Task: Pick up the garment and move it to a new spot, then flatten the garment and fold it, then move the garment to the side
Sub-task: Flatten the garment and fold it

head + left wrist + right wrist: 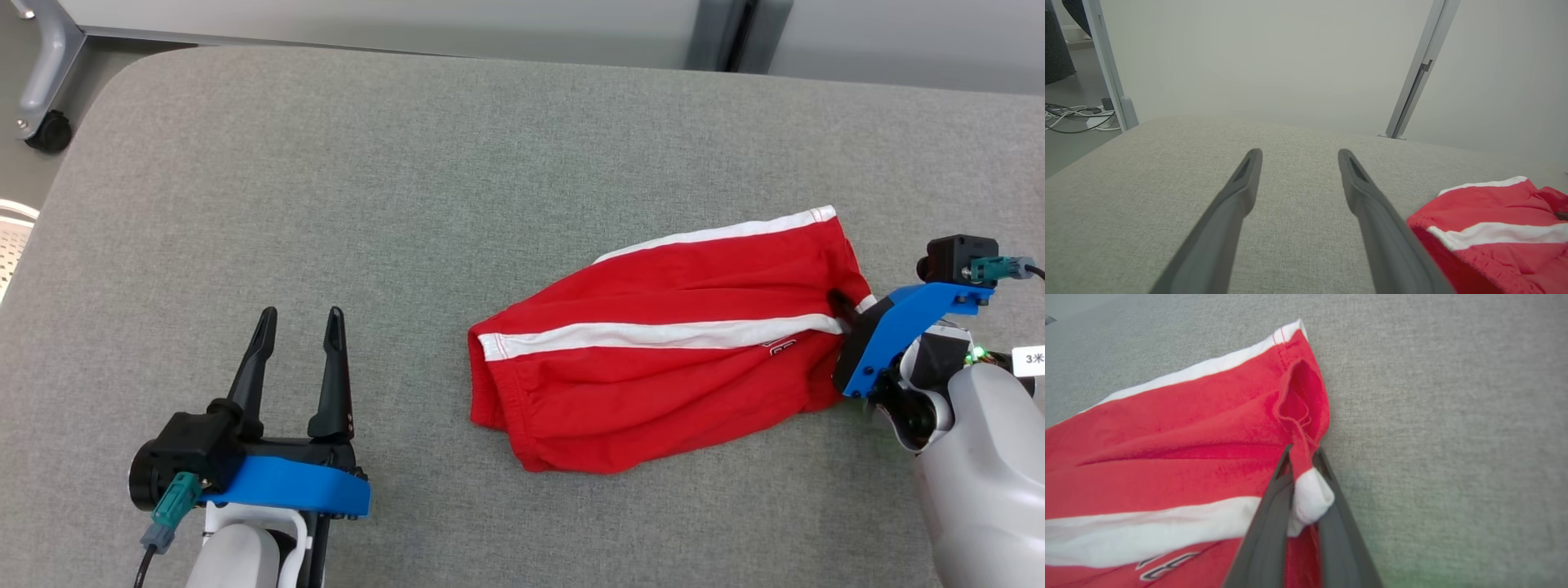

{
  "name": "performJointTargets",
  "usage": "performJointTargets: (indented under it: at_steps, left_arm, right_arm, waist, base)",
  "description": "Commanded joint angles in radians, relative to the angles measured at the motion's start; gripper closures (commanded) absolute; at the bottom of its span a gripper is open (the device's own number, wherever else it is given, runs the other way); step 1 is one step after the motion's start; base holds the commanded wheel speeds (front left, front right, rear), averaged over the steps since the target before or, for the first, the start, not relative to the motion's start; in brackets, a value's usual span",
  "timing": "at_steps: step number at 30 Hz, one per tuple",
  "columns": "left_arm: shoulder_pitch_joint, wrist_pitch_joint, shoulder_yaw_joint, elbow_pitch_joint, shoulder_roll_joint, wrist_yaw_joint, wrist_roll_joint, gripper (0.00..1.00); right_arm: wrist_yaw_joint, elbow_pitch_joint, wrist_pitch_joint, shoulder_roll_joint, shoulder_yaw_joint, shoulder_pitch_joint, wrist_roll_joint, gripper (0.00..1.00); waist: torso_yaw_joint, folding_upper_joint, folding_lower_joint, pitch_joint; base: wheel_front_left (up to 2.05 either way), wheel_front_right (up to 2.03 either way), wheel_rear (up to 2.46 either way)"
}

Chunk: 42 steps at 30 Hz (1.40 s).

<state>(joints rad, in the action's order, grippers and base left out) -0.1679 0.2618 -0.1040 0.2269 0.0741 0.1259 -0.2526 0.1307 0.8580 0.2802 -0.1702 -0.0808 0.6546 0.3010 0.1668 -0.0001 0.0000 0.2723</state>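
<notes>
- Right pincer [1303,452] pinches the garment [653,384] at its hem, where a white stripe [653,335] ends.
- The garment, red, lies right of centre on the grey desk [367,204]; its black-outlined print [1167,565] is unreadable.
- A label [1032,358] on the right arm reads "3米".
- Left pincer [300,318] stands wide and empty, well apart.

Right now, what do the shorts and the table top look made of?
Shorts: soft, thin cloth, probably cotton or polyester knit; matte red with white stripes, creasing and bunching where the right claw pinches the hem.
Table top: grey woven fabric cover, matte, speckled weave visible; the rounded edge suggests padding beneath, though that can't be confirmed.
</notes>
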Motion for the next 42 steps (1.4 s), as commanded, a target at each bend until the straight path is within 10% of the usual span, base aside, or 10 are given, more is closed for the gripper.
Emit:
performJointTargets:
  at_steps: [1,13,26,42]
  left_arm:
    - [-0.009,0.004,-0.001,0.002,0.005,0.007,0.002,0.0]
    - [0.028,0.004,-0.002,0.002,0.016,0.005,-0.008,0.0]
    - [0.029,0.004,-0.017,0.015,0.02,0.005,-0.016,0.0]
    - [0.034,0.004,-0.029,0.022,0.024,0.005,-0.027,0.0]
  right_arm:
    - [0.0,0.014,-0.006,-0.001,0.003,0.004,0.012,1.0]
    - [0.0,-0.197,-0.097,-0.055,-0.112,-0.18,0.034,1.0]
    - [0.0,-0.596,0.036,-0.004,-0.241,-0.33,-0.116,1.0]
    - [0.0,-0.749,0.173,0.101,0.084,-0.317,-0.108,1.0]
  waist:
    - [-0.002,0.0001,0.0,0.0]
    - [-0.031,0.0001,0.0,-0.051]
    - [-0.058,0.0001,0.0,-0.074]
    - [-0.03,0.0001,0.0,-0.1]
  base:
    - [0.0,0.0,0.0]
    - [0.0,0.0,0.0]
    - [0.0,0.0,0.0]
    - [0.0,0.0,0.0]
